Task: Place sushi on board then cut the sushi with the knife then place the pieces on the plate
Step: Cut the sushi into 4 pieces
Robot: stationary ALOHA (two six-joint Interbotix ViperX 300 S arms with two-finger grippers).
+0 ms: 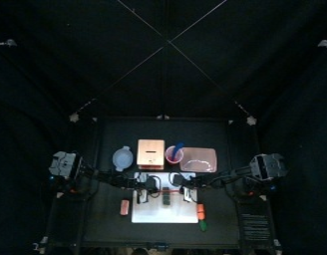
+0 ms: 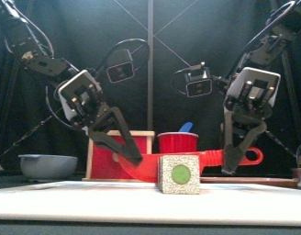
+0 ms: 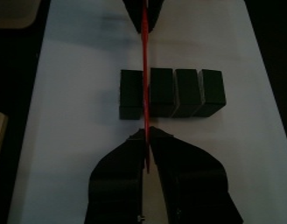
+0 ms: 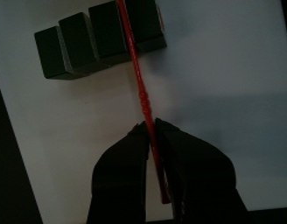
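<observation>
Left-right, the red knife [image 3: 145, 52] crosses the front-to-back sushi roll [image 2: 180, 174].

Sushi roll [image 2: 180, 174] on board [image 2: 67, 188] under knife [image 3: 145, 52]; box [image 2: 102, 167], cup [image 2: 178, 142], bowl [image 2: 49, 165] behind.

smooth plastic knife [image 3: 145, 48], matt white board [image 3: 76, 131]
</observation>
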